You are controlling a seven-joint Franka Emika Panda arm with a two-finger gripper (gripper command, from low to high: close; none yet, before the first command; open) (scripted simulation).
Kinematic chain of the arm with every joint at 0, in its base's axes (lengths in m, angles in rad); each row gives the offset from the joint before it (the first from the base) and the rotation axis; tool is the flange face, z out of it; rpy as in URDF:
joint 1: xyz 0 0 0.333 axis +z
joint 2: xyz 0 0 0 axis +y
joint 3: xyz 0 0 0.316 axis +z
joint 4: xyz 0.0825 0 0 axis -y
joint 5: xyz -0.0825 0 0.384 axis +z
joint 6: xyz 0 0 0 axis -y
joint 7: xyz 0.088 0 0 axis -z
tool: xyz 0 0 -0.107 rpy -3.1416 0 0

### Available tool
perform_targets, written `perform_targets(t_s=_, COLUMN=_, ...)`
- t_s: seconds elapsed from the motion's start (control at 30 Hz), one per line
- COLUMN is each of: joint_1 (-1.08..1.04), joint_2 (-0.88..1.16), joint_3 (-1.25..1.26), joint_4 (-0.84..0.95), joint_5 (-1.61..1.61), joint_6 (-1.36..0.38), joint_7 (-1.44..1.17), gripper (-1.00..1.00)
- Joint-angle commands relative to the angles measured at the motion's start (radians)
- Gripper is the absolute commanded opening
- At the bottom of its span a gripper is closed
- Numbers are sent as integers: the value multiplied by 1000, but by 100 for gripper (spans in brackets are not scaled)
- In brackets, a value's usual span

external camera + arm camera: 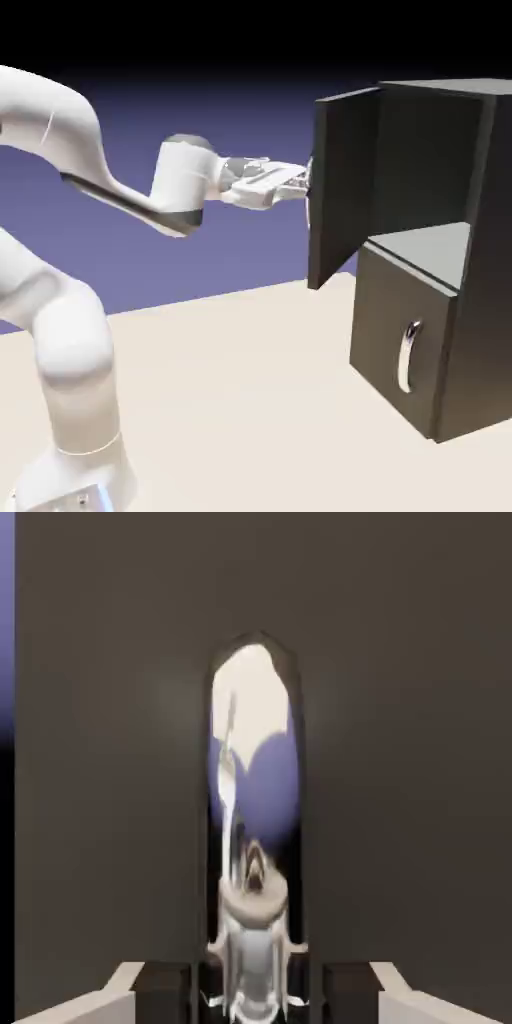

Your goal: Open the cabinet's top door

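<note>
1. Open, the gripper [303, 183] reaches level from the white arm [60, 330] to the outer face of the top door [340, 190], and its jaws stand on either side of the door's handle [254, 842]
2. From the exterior view the handle itself cannot be seen; the fingertips meet the door's near edge and hide it
3. In the hand view the handle shows as a tall mirror-bright strip between the two finger pads [165, 992], which are cut off by the bottom edge
4. That strip reflects cream and violet patches, so its true outline is hard to make out
5. Dark door panel fills nearly all of the hand view; only a thin violet sliver shows at the left edge
6. The top door stands swung well out from the cabinet [470, 250], at the exterior view's right, on the table [250, 400]
7. The upper compartment behind the open door is dark, and its contents cannot be told
8. The lower door [400, 350] is shut, its curved silver handle [408, 355] visible
9. The cabinet's right side is cut off by the frame
</note>
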Motion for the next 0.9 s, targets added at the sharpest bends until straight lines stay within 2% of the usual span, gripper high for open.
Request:
perform_targets(t_s=0.0, joint_1=-2, joint_2=17, joint_3=27, joint_4=18, joint_5=27, joint_6=-42, joint_7=-2, gripper=-100)
perform_targets(t_s=0.27, joint_1=-56, joint_2=199, joint_3=232, joint_4=204, joint_5=176, joint_6=-390, joint_7=16, gripper=-100)
perform_targets(t_s=0.57, joint_1=-112, joint_2=482, joint_3=420, joint_4=443, joint_5=206, joint_6=-782, joint_7=91, gripper=-100)
perform_targets(t_s=0.87, joint_1=-5, joint_2=803, joint_3=451, joint_4=693, joint_5=157, joint_6=-1152, joint_7=194, gripper=-100)
